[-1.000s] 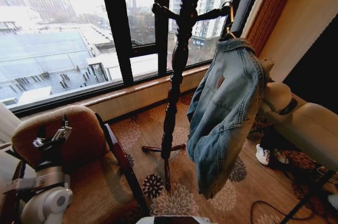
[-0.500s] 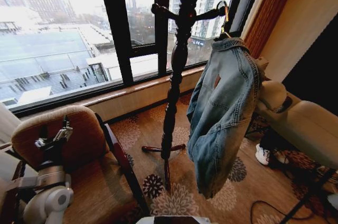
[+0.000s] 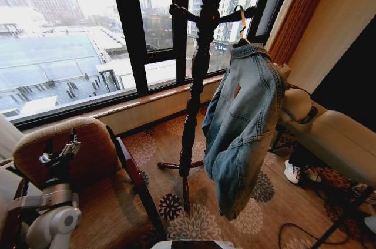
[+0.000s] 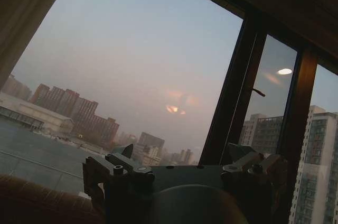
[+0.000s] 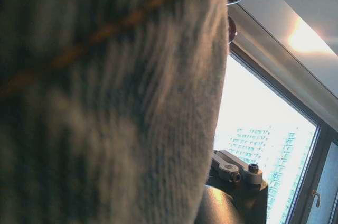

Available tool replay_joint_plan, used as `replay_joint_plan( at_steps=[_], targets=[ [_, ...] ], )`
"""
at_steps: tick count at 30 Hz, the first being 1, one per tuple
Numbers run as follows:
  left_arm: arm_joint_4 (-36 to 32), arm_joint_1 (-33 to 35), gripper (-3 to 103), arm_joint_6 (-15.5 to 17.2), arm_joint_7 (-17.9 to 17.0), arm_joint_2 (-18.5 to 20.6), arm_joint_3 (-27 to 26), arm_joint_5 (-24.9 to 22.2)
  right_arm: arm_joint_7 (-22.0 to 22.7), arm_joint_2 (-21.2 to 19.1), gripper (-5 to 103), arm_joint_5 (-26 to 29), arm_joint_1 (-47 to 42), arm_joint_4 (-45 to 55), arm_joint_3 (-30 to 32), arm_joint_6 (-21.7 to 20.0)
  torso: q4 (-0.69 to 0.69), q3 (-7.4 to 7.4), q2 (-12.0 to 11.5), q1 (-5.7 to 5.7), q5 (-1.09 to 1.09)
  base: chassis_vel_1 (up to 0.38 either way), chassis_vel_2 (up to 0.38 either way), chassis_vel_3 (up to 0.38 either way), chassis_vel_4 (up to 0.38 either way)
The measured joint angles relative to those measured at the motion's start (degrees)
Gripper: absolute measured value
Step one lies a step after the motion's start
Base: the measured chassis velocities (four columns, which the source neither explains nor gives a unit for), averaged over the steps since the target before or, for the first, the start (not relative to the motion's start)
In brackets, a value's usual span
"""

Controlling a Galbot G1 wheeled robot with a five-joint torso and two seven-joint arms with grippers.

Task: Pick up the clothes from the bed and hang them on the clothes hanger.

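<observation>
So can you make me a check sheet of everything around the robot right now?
Surface: patterned carpet, flowers on brown.
Job's things: denim jacket hangs from a hook beside an arm of the dark wooden coat stand; the hook looks close to the arm, seating unclear.
Clutter: brown armchair at the left; white shoe on the floor.
Grippers: left gripper parked low over the armchair; right arm behind the jacket, its gripper beside the denim.
Cables: black cable on the carpet at the right.
Surroundings: big window with city buildings outside.
</observation>
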Motion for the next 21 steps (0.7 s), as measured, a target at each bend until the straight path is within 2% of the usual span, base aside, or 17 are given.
replay_joint_plan(
  at_steps=[6,21],
  targets=[
    [0.37,-0.06,100,0.00,0.05,0.32,-0.29,-0.27,0.16,0.08,15,-0.06,0.17,-0.45,-0.40,-0.27,0.00,-0.01,0.00,0.00,0.00,0.000,0.000,0.000,0.000],
    [-0.11,-0.17,100,0.13,0.06,0.48,-0.14,-0.23,2.19,-2.43,15,-0.12,-4.86,2.25,3.60,-0.38,0.00,0.00,0.00,0.00,0.00,0.000,0.000,0.000,0.000]
  ],
)
